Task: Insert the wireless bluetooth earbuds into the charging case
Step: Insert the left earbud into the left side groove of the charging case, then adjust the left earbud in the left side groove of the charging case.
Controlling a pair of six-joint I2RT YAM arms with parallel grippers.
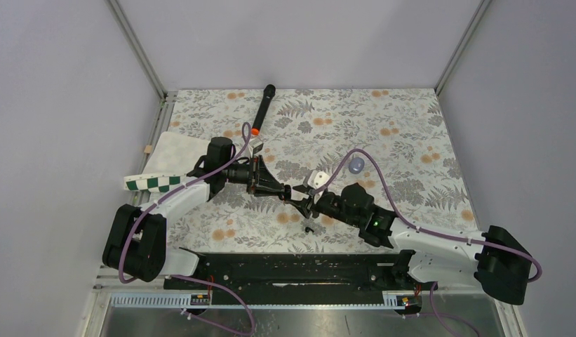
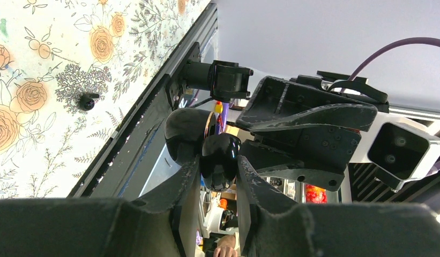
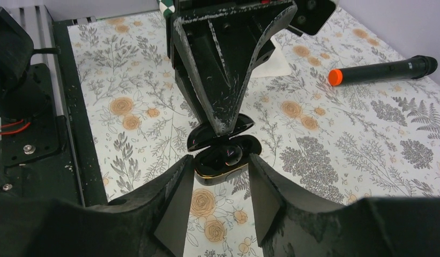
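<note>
— Where are we standing with the charging case (image 3: 209, 163)?

— We are holding it off the flowered table (image 3: 341, 155) in the left gripper (image 2: 217, 179). Its fingers are clamped on the case's lid, and the lower half is hanging open. One earbud, the seated earbud (image 3: 231, 154), is looking to us as if it is already sitting in its well.

— And the right gripper (image 3: 218, 171)?

— Its jaws are standing apart, one on each side of the case, and they are carrying nothing.

— So where is the second bud?

— The loose earbud (image 1: 311, 229) is lying on the table just below the two grippers in the top view, near the black rail (image 1: 292, 270). We are judging that it comes next.

— How are we doing that well?

— We are planning to draw the right gripper straight back first, so that no finger is knocking the lid or nudging the seated earbud out. Then we are coming down over the loose earbud with the jaws only a little apart, since it is far smaller than the fingers and likely to skitter. The left gripper should be holding the case level.

— Is anything standing in the way?

— The microphone (image 3: 383, 69) and the checkered cloth (image 1: 155, 184) are lying well apart from the work. The real crowding is the two grippers themselves, almost touching above the loose earbud.
</note>
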